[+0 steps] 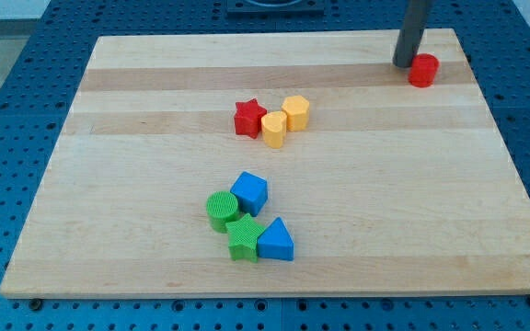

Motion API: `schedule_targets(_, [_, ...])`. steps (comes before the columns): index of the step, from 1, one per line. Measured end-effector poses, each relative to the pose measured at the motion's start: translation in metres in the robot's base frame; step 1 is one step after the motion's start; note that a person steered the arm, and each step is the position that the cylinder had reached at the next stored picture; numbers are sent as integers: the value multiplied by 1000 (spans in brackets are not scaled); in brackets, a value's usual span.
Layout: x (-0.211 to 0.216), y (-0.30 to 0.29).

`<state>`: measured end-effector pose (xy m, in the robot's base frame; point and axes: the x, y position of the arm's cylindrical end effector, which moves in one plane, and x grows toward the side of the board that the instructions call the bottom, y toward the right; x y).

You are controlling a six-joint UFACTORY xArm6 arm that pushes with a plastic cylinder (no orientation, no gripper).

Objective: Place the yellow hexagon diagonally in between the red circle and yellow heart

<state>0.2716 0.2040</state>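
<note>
While upright, my tip [404,64] beside red circle [422,70].

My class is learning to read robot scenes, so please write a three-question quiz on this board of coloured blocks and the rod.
1. True or false: my tip rests just to the view's left of the red circle.
2. Which block touches the yellow heart on the view's left? A) red star B) blue cube C) green cylinder
3. Fill in: the yellow hexagon sits at the heart's upper ____ in the view.

Key: 1 true; 2 A; 3 right.
</note>
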Motion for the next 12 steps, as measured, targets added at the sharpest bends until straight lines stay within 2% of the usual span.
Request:
schedule_targets(1, [0,-6])
schedule_targets(2, [3,-55])
schedule_targets(5, [52,-179])
schedule_targets(7, [75,-218])
schedule_targets(8, [108,-215])
schedule_targets(10, [113,-196])
schedule_targets(12, [106,-87])
